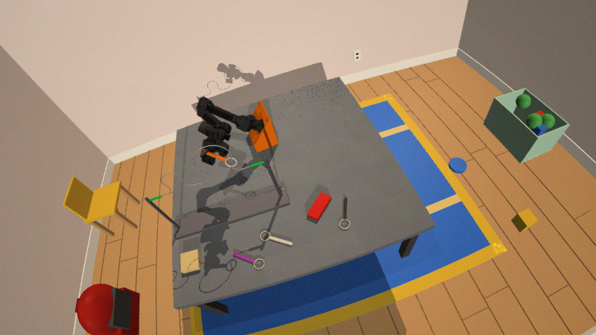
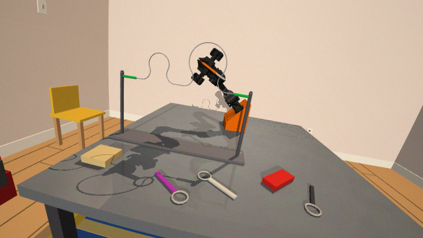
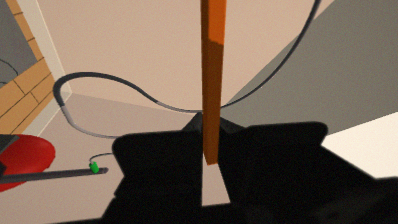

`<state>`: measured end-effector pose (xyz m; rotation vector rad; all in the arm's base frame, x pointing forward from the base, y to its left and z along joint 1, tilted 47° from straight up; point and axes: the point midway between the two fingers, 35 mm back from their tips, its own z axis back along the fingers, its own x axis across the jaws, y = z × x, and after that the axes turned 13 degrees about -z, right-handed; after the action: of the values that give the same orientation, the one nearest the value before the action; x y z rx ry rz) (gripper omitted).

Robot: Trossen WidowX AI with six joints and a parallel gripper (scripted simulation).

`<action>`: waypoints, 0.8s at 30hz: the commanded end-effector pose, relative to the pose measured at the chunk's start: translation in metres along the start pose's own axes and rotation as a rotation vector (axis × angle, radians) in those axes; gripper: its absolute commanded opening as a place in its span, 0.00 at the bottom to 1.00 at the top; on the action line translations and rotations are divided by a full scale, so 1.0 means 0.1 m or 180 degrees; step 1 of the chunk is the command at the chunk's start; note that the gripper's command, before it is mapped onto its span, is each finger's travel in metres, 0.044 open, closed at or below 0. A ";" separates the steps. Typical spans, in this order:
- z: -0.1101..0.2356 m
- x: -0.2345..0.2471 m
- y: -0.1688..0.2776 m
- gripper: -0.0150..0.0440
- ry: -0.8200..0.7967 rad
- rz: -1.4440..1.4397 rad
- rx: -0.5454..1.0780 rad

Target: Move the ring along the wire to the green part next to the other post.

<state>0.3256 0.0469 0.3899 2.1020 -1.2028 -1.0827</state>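
On my grey bench (image 2: 325, 165) stands the wire frame: two posts, the left post (image 2: 121, 100) and the right post (image 2: 244, 124), joined by a looping grey wire (image 2: 159, 63). My black arm (image 2: 229, 94) reaches up among the loops. Its tool (image 3: 212, 150) is pinching the orange handle (image 3: 212, 75); the ring (image 1: 230, 161) hangs near the right post's green part (image 2: 240, 95).

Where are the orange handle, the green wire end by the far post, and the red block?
orange handle (image 3: 212, 85), wrist view, middle of the shaft.
green wire end (image 2: 129, 76), exterior view, middle of the green sleeve.
red block (image 2: 277, 179), exterior view, top face.
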 end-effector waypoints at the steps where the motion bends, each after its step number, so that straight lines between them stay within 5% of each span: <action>1: 0.01 0.06 0.02 0.00 -0.0027 -0.0089 0.0021; 24: 0.17 0.74 0.04 0.00 -0.0648 -0.1310 0.0334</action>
<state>0.3296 -0.0101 0.3634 2.3883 -0.9981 -1.3975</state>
